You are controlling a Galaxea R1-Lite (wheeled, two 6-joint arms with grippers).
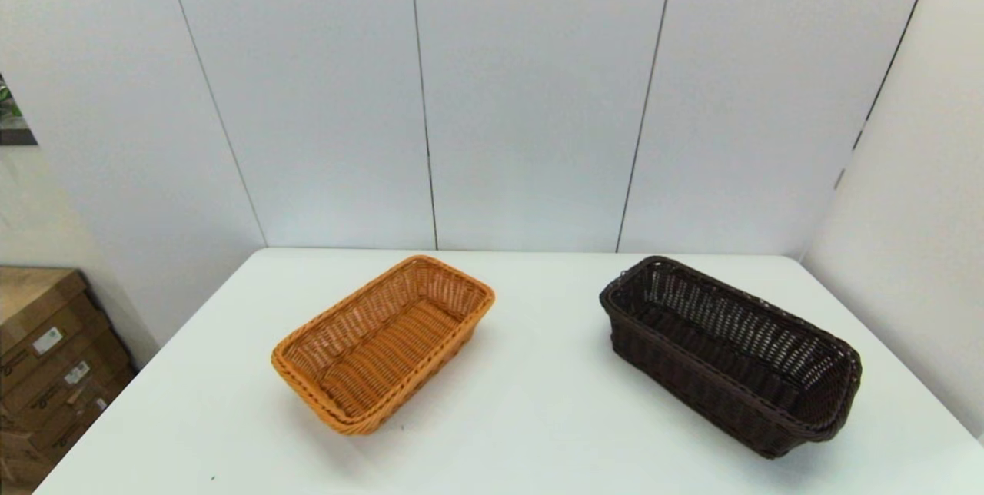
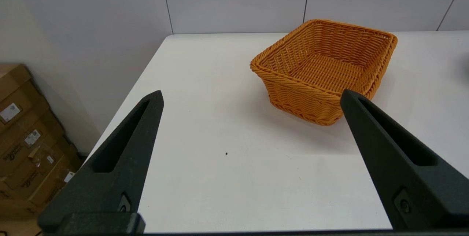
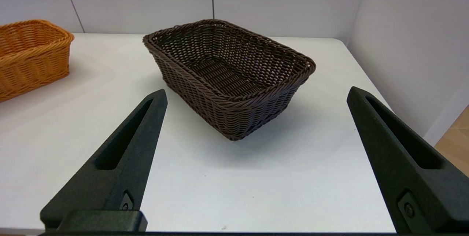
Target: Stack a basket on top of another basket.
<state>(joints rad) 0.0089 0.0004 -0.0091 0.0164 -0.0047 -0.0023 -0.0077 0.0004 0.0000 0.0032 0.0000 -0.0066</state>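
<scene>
On the white counter (image 1: 538,418), a dark brown woven wicker basket (image 1: 730,353) is sitting near the right edge, well apart from the orange-tan woven wicker basket (image 1: 384,341); both claws, left claw (image 2: 251,96) and right claw (image 3: 256,95), are hanging released near the front edge, and a one-sided rim grip is likely risking tilt and misaligned nesting.

Bare tabletop (image 1: 538,395) lies between the orange basket (image 1: 384,341) and the dark basket (image 1: 730,353), which stand well apart. Wall panels (image 1: 530,95) close the far edge; a side wall (image 1: 915,249) runs near the dark basket. Both baskets sit open-topped, uncovered.

Left pincer (image 2: 251,96), right pincer (image 3: 256,95) agape
</scene>
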